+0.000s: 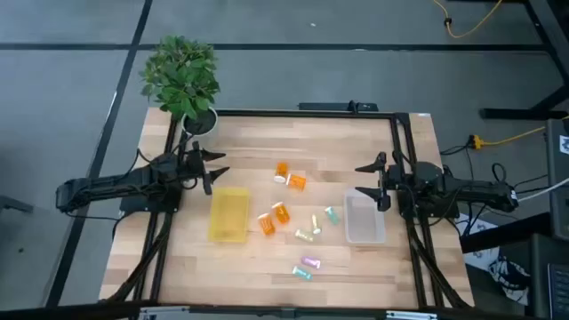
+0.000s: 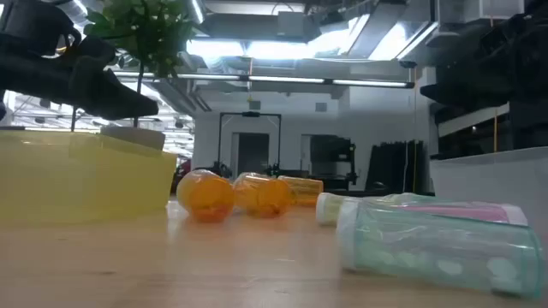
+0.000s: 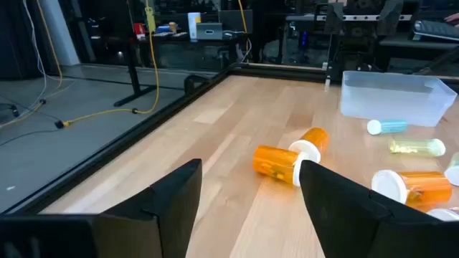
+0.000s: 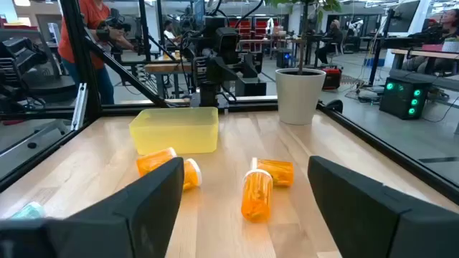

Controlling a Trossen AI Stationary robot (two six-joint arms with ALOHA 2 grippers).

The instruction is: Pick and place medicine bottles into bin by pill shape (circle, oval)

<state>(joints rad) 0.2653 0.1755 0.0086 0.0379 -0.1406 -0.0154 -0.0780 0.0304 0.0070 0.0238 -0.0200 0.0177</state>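
1. From the high view I see the left gripper point(image 1: 216, 167) parked at the desk's point(image 1: 267, 258) left side, just beyond the far end of the yellow bin point(image 1: 228, 214), and the right gripper point(image 1: 371, 182) at the right side, just beyond the far end of the clear bin point(image 1: 364, 218). Neither carries anything. Four orange bottles point(image 1: 291, 177) and the pastel vials point(image 1: 308, 265) lie scattered between the two bins, all on the wood, so I judge no pick is under way yet.

2. The low view puts a green vial point(image 2: 441, 242) on its side close to the lens, orange bottles point(image 2: 205, 194) farther back, and the yellow bin at the left.

3. In the left wrist view my left gripper's fingers point(image 3: 176, 204) stand spread, with two orange bottles point(image 3: 278, 160) lying ahead and open wood around them.

4. In the right wrist view the right gripper's fingers point(image 4: 154, 197) are spread wide; an orange bottle point(image 4: 257, 193) lies straight ahead. Next I would read a bottle's pill shape, then descend. The bottles lie near each other, so I would watch my finger clearance; the desk's frame rails stay well off.
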